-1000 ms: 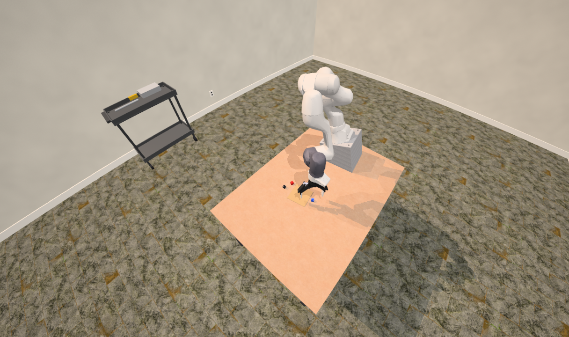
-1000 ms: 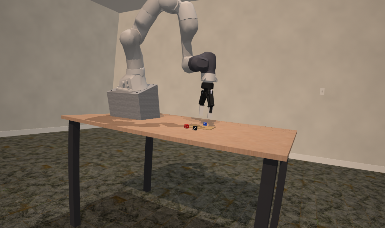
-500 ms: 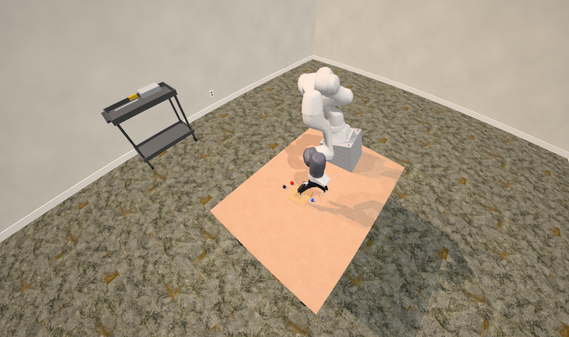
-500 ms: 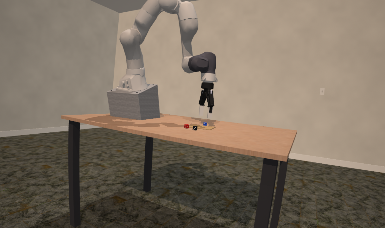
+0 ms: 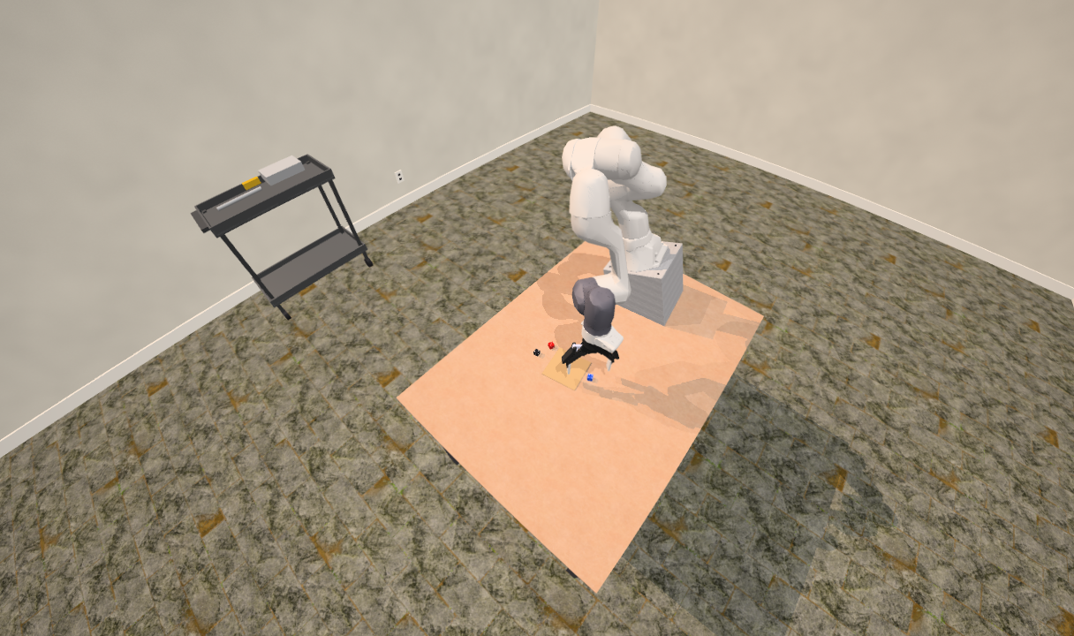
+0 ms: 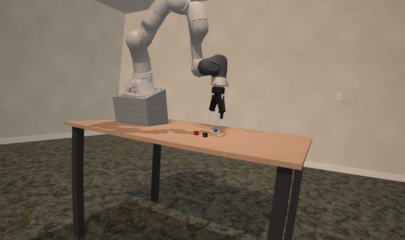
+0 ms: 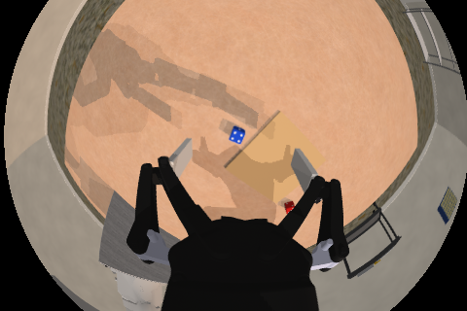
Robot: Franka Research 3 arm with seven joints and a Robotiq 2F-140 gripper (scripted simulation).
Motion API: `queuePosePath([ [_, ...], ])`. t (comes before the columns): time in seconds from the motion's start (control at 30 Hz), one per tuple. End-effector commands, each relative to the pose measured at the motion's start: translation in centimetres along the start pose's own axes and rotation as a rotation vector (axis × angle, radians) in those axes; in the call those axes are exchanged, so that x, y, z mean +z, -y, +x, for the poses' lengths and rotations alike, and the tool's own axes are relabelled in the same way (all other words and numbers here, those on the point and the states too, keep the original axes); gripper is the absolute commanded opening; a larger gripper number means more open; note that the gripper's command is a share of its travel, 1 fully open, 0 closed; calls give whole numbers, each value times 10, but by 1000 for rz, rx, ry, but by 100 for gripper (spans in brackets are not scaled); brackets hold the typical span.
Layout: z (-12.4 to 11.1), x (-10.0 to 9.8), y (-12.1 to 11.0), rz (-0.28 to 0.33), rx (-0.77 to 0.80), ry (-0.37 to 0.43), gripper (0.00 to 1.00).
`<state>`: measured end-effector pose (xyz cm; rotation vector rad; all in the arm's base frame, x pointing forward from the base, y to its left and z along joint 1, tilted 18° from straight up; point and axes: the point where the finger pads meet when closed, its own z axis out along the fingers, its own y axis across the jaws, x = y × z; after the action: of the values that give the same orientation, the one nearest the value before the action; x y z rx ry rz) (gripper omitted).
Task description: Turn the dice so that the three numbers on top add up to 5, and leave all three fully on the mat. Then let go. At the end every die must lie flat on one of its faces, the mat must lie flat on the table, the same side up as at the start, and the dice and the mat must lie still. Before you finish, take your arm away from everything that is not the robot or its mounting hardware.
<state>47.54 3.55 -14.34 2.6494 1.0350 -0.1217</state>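
Note:
A small tan mat (image 5: 565, 371) lies flat on the wooden table; it also shows in the wrist view (image 7: 275, 158). A blue die (image 5: 589, 378) (image 7: 236, 135) sits right beside one mat edge, apparently on the bare table. A red die (image 5: 550, 344) (image 6: 196, 132) and a black die (image 5: 536, 351) (image 6: 204, 134) lie off the mat on its other side, close together. My gripper (image 6: 215, 120) hangs open and empty well above the mat, near the blue die (image 6: 215, 130). In the wrist view, the gripper (image 7: 241, 161) frames the mat edge, the red die (image 7: 290, 205) peeks by one finger, and the black die is hidden.
The robot's grey base block (image 6: 140, 107) stands at the table's far end. A dark trolley (image 5: 283, 225) stands by the wall, away from the table.

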Motion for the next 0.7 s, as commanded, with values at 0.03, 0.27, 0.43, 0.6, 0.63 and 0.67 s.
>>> queuePosePath([
  [0.03, -1, -5, -1, -1, 6, 3, 100],
  [0.27, -1, -46, -1, -1, 6, 3, 100],
  [0.43, -1, -74, -1, -1, 6, 3, 100],
  [0.6, -1, -91, -1, -1, 6, 3, 100],
  [0.63, -1, -93, -1, -1, 6, 3, 100],
  [0.67, -1, -95, -1, -1, 6, 3, 100],
])
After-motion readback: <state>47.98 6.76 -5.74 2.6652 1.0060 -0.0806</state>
